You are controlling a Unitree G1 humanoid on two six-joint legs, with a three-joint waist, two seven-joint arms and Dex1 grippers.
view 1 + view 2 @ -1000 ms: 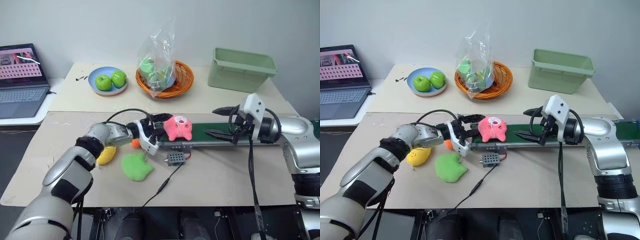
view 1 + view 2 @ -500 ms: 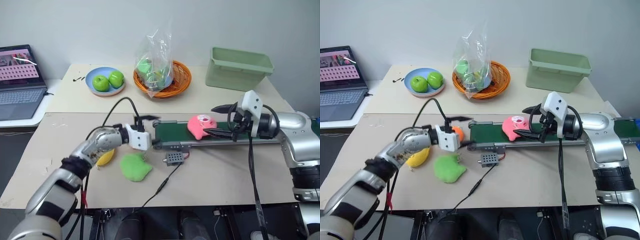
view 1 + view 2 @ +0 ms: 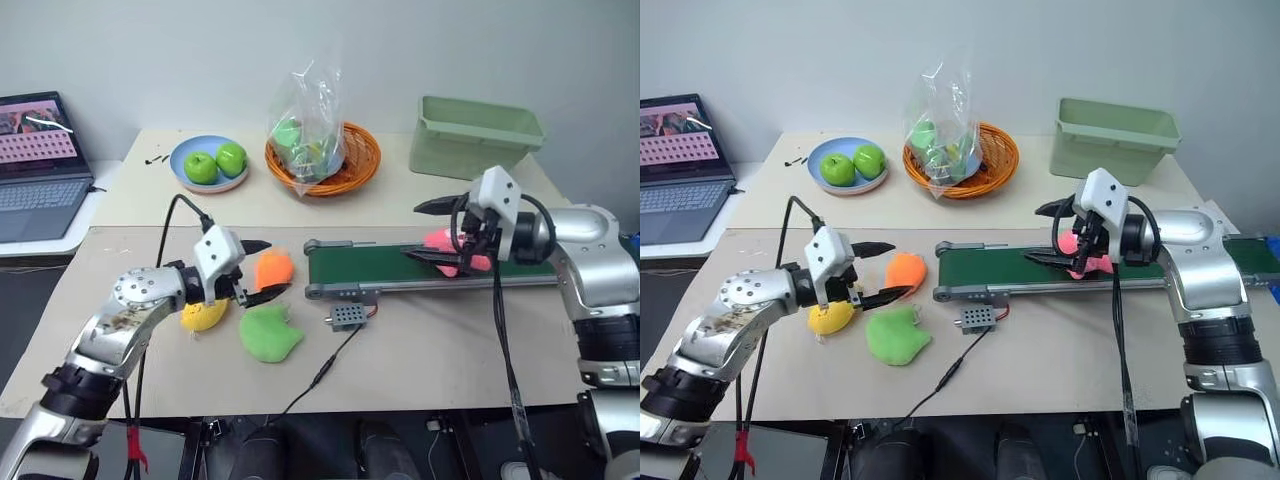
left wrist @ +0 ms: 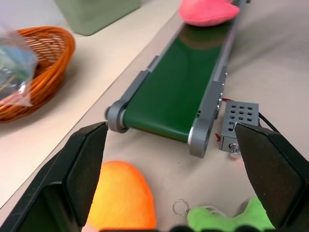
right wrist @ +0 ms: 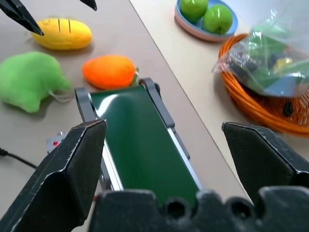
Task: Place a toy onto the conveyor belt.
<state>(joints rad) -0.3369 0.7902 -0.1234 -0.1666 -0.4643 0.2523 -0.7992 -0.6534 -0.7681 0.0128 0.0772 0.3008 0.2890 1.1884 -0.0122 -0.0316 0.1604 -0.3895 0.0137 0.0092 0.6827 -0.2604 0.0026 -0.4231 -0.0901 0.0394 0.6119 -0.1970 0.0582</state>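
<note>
The toy [image 3: 452, 252] now lies on the belt [image 3: 400, 266], well along it from the roller end where the left pincer [image 3: 256, 268] was setting it down a second ago. It sits beneath the right pincer [image 3: 430, 230], which hangs open above it without gripping. The left pincer, open and empty, has drawn back off the belt's end and hovers over the orange plush [image 3: 272, 270] beside that end. I judge the placing done: the toy rests on the belt unheld.

The left wrist view shows the toy [image 4: 208, 11] far down the belt [image 4: 178, 92], clear of any finger, which the head views leave unsure. The right wrist view looks past the toy to the belt's roller end, the orange plush and the yellow plush [image 5: 63, 34] on the bench [image 5: 29, 130].
</note>
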